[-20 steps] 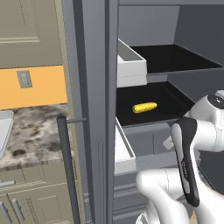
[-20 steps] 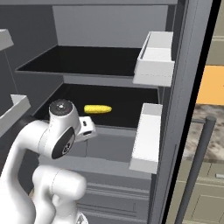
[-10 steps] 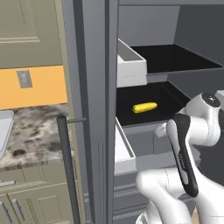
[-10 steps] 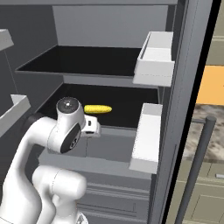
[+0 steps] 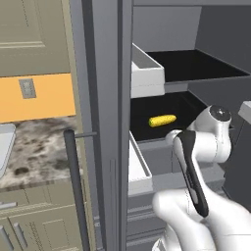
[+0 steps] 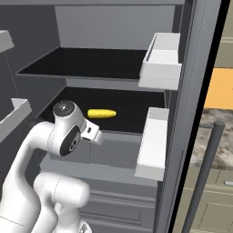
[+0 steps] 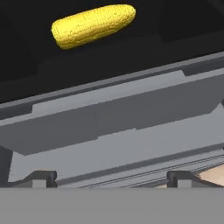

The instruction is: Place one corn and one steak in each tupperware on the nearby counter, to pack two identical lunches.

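One yellow corn (image 5: 162, 120) (image 6: 101, 113) lies alone on the lower black fridge shelf (image 5: 147, 125). The hand view has the corn (image 7: 92, 25) at the top, beyond the shelf's grey front lip. My gripper (image 7: 112, 177) is open, fingertips (image 7: 41, 176) wide apart with nothing between them, lower than the corn and short of it. The white hand (image 6: 92, 133) hangs in front of the shelf edge. A corner of one pale tupperware (image 5: 4, 147) sits on the stone counter (image 5: 44, 142) at far left. No steak is clearly visible.
The fridge door's edge and its dark bar handle (image 5: 76, 191) stand between the fridge and the counter. White door bins (image 5: 146, 73) (image 6: 161, 61) flank the shelves. A grey drawer front (image 7: 113, 118) sits below the corn's shelf. A tan-pink patch (image 7: 211, 177) shows low at the right; I cannot identify it.
The arm has reached further into the fridge opening; the wrist and hand have moved closer to the front of the corn's shelf. The corn has not moved.
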Controlling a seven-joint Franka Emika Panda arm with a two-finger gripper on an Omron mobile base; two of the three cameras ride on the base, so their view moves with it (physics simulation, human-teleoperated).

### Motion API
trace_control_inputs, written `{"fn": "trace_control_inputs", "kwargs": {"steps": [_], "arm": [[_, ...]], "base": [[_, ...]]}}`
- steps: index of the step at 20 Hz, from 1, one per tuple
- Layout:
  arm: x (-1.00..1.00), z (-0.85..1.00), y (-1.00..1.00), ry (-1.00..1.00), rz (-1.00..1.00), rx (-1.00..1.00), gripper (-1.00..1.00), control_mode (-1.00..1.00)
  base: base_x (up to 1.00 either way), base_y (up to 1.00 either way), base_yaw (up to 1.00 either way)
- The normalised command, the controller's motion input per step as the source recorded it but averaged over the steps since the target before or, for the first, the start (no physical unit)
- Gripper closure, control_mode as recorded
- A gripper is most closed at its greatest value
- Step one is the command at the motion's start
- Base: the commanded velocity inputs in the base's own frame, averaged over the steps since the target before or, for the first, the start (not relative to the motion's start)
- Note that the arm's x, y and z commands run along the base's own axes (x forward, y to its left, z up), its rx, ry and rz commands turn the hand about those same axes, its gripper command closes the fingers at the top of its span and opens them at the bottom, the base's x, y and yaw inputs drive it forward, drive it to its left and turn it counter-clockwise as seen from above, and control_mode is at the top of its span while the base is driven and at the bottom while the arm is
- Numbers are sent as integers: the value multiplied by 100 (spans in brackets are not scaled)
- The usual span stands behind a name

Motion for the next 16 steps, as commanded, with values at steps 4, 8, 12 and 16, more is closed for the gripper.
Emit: {"fn": "trace_control_inputs", "kwargs": {"steps": [4,8,12,16], "arm": [[38,-1,0,0,-17,14,-100,-100],[72,0,1,0,-11,13,-100,-100],[77,0,0,0,-13,9,-100,-100],[63,0,0,0,-13,4,-100,-100]], "base": [[0,0,0],[0,0,0],[0,0,0],[0,0,0]]}}
